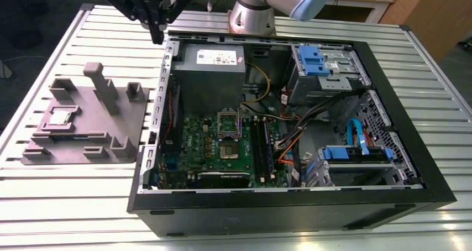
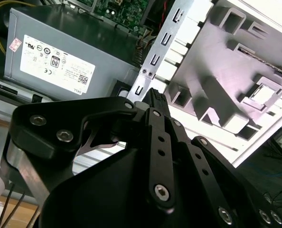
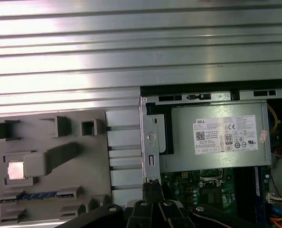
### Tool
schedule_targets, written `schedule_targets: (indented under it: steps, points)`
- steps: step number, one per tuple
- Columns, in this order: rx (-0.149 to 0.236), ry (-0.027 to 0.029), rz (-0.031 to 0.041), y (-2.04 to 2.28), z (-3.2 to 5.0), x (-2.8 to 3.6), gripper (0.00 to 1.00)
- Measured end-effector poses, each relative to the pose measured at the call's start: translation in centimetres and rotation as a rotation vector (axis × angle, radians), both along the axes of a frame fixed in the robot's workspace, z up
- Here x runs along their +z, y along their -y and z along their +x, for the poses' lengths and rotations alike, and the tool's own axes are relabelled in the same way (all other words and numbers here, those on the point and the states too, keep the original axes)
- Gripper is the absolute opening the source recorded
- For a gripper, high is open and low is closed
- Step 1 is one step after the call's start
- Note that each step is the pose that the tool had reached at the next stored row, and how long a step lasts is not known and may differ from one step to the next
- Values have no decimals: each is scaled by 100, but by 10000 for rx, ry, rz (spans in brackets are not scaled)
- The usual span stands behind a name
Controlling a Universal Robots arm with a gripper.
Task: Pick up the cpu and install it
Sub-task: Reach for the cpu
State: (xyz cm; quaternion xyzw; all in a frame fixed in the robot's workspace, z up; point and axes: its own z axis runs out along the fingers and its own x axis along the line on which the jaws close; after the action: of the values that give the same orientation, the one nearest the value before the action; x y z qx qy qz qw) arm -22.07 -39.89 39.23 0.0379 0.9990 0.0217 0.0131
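cpu (image 1: 59,117): flat in grey fixture (image 1: 129,121) on desk (image 1: 74,195) | gripper (image 1: 156,39): pressed together, empty (over far rim of case (image 1: 295,207)) | bearing: cpu well apart, toward the exterior view's left and nearer

Shiny silvery metal tops the cpu (image 1: 61,117) — matt grey plastic forms the fixture (image 1: 125,124), ribbed bright metal the table (image 1: 66,201), smooth black the case (image 1: 295,209).
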Motion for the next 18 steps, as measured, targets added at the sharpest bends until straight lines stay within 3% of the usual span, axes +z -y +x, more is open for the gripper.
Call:
schedule_targets:
  steps: [18]
  points:
    - [1, 0, 0, 0, -136, -2, 10]
